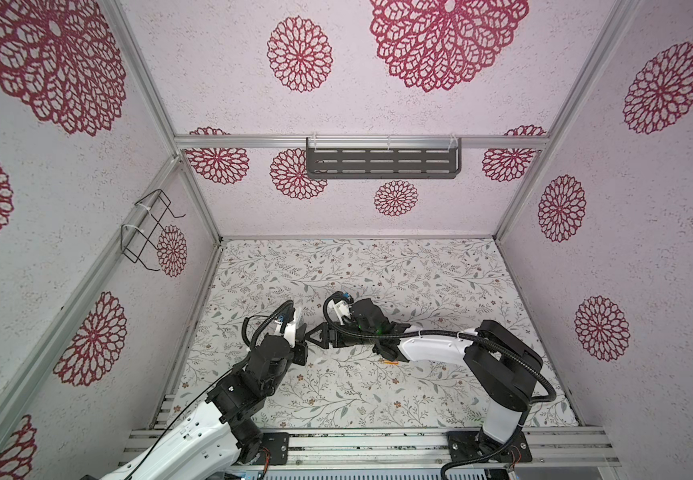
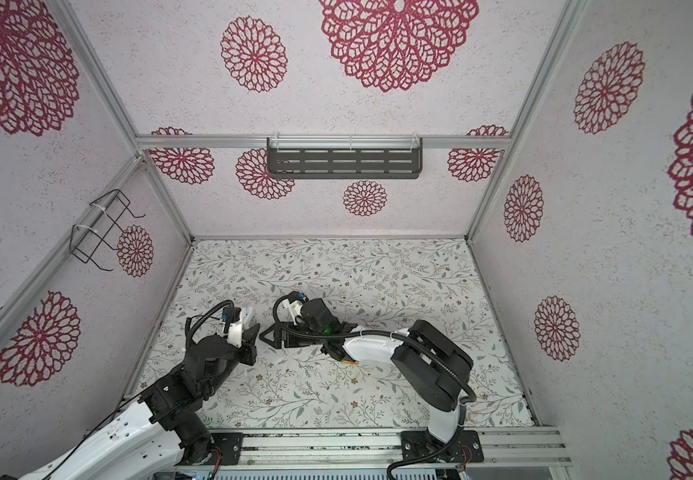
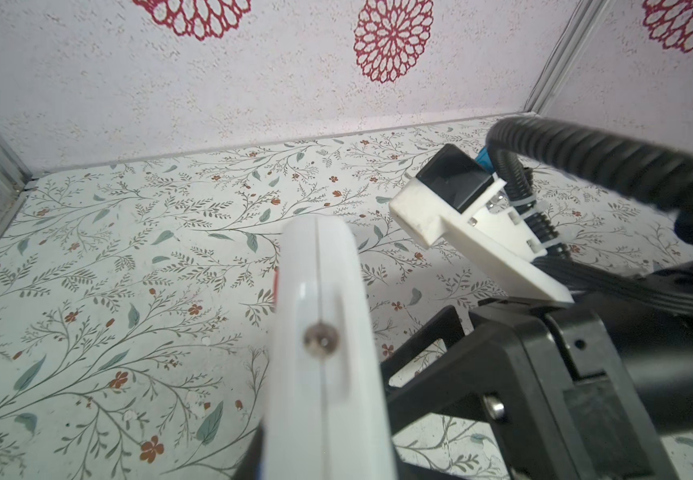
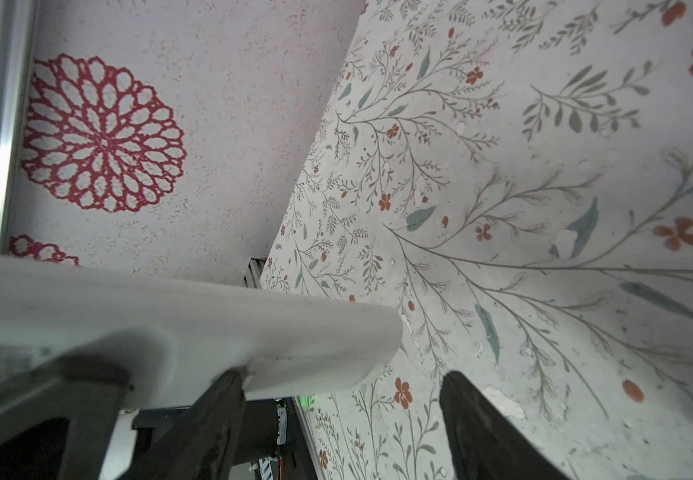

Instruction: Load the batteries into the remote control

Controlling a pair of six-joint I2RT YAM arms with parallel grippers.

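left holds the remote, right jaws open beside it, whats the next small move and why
Probably back the right gripper off the remote and toward the orange battery lying on the table under its forearm: its jaws stand open and empty, while the left gripper is shut on the remote.

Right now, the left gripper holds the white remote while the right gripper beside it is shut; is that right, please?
Not quite: the right gripper is open, jaws apart in the right wrist view. The left gripper does hold the remote.
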